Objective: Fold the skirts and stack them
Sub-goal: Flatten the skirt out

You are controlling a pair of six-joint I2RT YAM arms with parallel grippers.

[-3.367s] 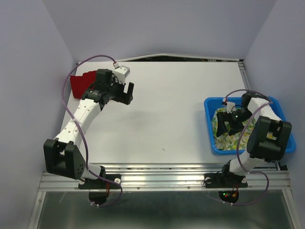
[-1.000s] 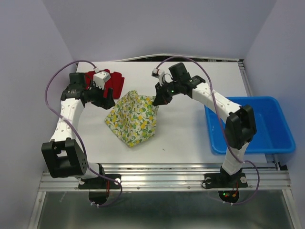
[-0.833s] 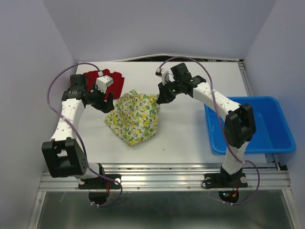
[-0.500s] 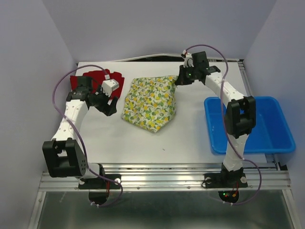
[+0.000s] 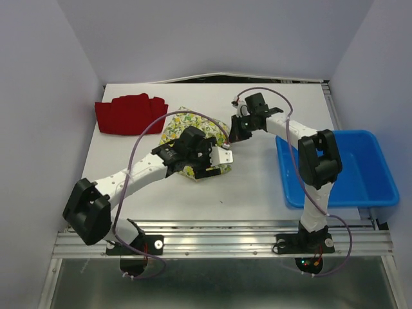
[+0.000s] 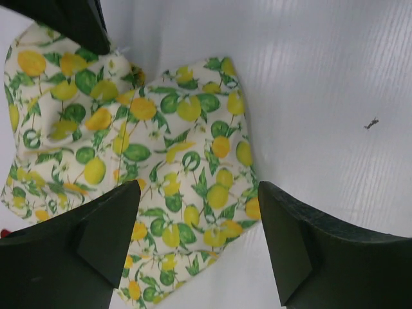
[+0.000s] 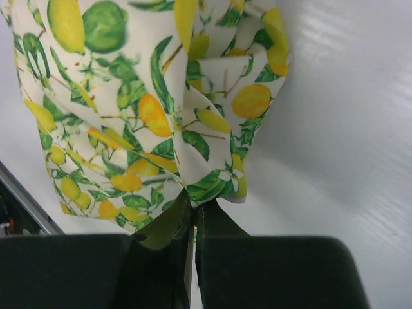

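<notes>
The red skirt point(image 5: 131, 113) lies bunched at the table's back left, away from both grippers. The lemon skirt point(image 5: 181, 122) lies crumpled in the middle, partly hidden under my left arm. My left gripper point(image 5: 205, 168) hangs open over its near edge; in the left wrist view the lemon skirt point(image 6: 161, 148) and bare table show between the left gripper's point(image 6: 196, 241) spread fingers. My right gripper point(image 5: 234, 132) is shut on the skirt's right corner; in the right wrist view the right gripper point(image 7: 194, 207) pinches a fold of the lemon skirt point(image 7: 129, 96), which hangs lifted from it.
A blue bin point(image 5: 380, 187) sits at the table's right edge beside the right arm. A small dark speck point(image 6: 370, 122) marks the white tabletop. Side walls close in the table on the left, right and back.
My left arm swung from beside the red skirt to the table's middle, over the lemon skirt's near edge. The right gripper, now shut, pulled its corner toward the table's middle.
</notes>
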